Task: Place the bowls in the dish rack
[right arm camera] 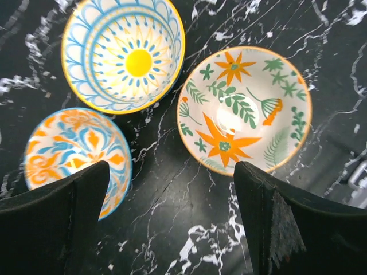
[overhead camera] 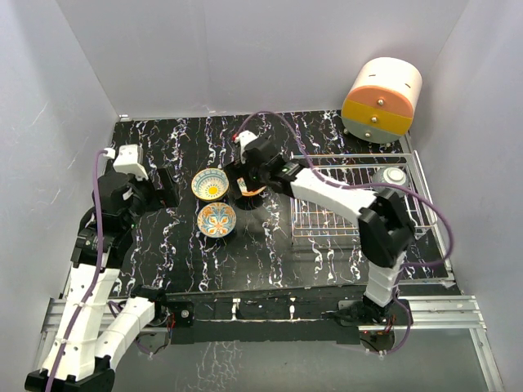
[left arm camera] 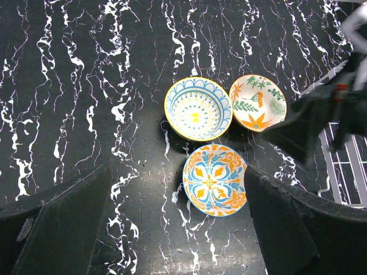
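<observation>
4 glossy glazed ceramic bowls (right arm camera: 246,109), shiny metal-wire dish rack (overhead camera: 327,220), smooth black white-veined marble-look table (left arm camera: 86,86)

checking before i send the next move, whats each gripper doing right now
left gripper: open, holding nothing
right gripper: open, holding nothing

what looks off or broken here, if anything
Nothing stands out: the yellow bowl, leafy bowl and orange bowl sit upright and intact on the table; the grey bowl sits in the rack.
</observation>
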Controlling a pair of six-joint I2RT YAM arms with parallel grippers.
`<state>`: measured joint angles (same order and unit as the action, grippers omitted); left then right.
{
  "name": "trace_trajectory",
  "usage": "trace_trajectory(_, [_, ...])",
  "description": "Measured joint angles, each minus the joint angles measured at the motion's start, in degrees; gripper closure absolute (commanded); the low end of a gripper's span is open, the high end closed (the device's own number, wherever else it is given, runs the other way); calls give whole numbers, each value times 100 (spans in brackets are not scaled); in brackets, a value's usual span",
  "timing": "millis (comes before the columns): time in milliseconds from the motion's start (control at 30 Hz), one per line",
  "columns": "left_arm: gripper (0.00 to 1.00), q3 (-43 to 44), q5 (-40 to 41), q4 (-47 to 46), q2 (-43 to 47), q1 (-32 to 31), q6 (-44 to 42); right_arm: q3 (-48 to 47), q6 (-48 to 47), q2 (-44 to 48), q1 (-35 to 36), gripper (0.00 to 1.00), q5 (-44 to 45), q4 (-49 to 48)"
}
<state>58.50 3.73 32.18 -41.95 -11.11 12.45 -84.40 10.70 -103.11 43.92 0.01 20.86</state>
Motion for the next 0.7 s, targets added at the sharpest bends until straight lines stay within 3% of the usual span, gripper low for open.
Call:
trace_trajectory(267, [3, -42, 72, 48, 105, 0, -7, -243, -339, -1320, 76, 11, 245, 7])
trace_trajectory(600, [3, -50, 184, 83, 116, 0, -94, -588, -702, -1703, 76, 21, 848, -181])
trace_trajectory(700, [3, -59, 186, 81, 118, 0, -96, -658, -817, -1810, 76, 29, 931, -341])
